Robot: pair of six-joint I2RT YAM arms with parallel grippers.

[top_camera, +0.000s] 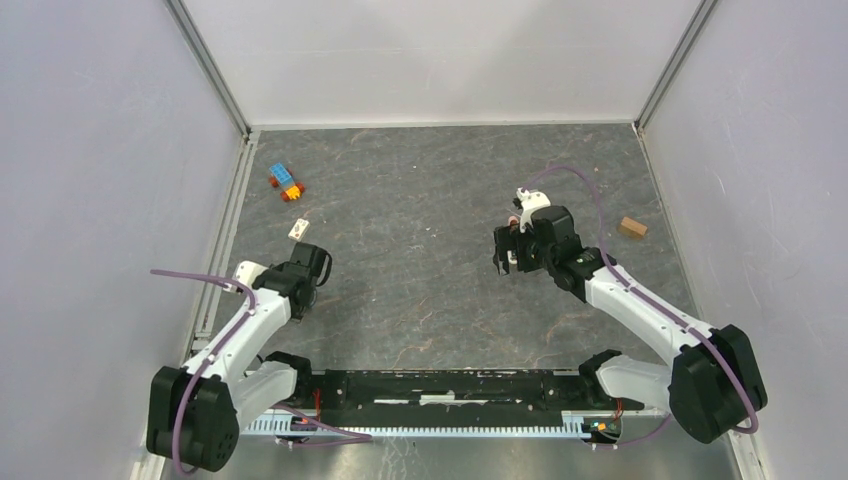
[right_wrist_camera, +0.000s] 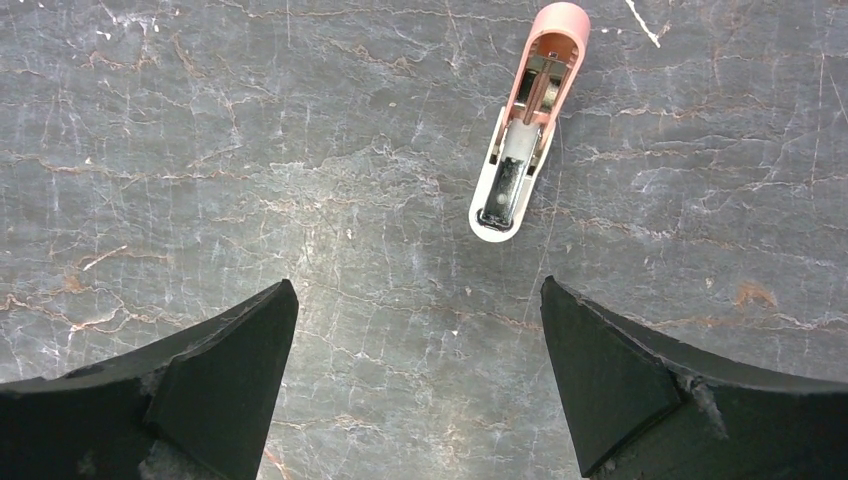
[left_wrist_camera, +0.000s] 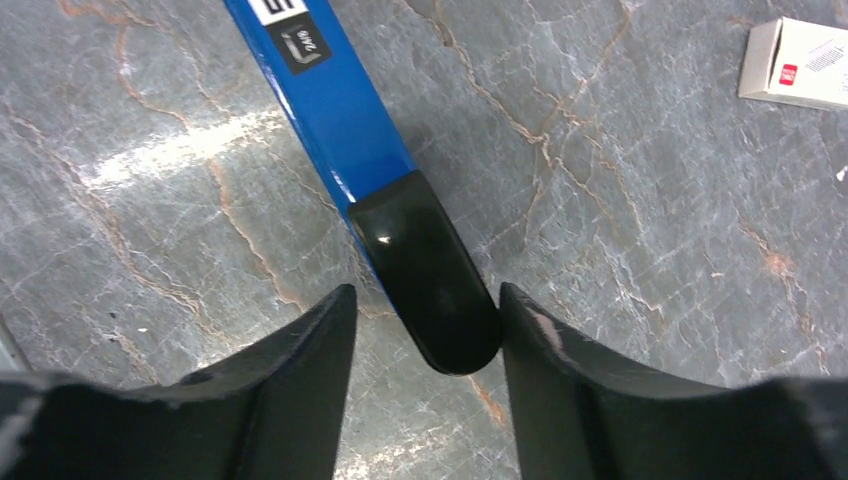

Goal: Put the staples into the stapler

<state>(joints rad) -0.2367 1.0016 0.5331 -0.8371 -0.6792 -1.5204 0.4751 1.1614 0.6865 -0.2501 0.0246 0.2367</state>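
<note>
Your left gripper (left_wrist_camera: 425,290) sits low over the grey marbled tabletop (left_wrist_camera: 650,250) w/ its jaws part-spread. They straddle the rear of the slim blue stapler w/ glossy black end cap (left_wrist_camera: 345,130).

The stapler lies flat on the table. In the left wrist cam it runs diagonally from top-left down to btw the two black fingers (left_wrist_camera: 300,390), and only the rounded black cap is inside the gap. The finger on that view's right is at the cap's side, touching or just off it; you can't tell which. The finger on the view's left stands clear, w/ a sliver of tabletop showing btw it and the cap, so nothing is pinched. The blue body carries a white label and a small black label near the frame's top edge.

A small white cardboard box w/ red mark and fine print (left_wrist_camera: 795,65) lies top-right in that cam, well apart from the stapler.

In the top cam the left gripper (top_camera: 312,268) is on the table's left side, and the stapler doesn't show under it. A cluster of blue, orange and red toy bricks (top_camera: 285,182) lies farther back, beyond the box.

Your right gripper (right_wrist_camera: 418,283) is spread wide above the tabletop, holding nothing. Ahead of it, apart from both fingers, lies a small elongated pink-and-white piece (right_wrist_camera: 525,130). Its pink end points away, its white rounded end faces the gripper, and metal innards show. A small brown block lies off toward the right wall (top_camera: 631,227).
</note>
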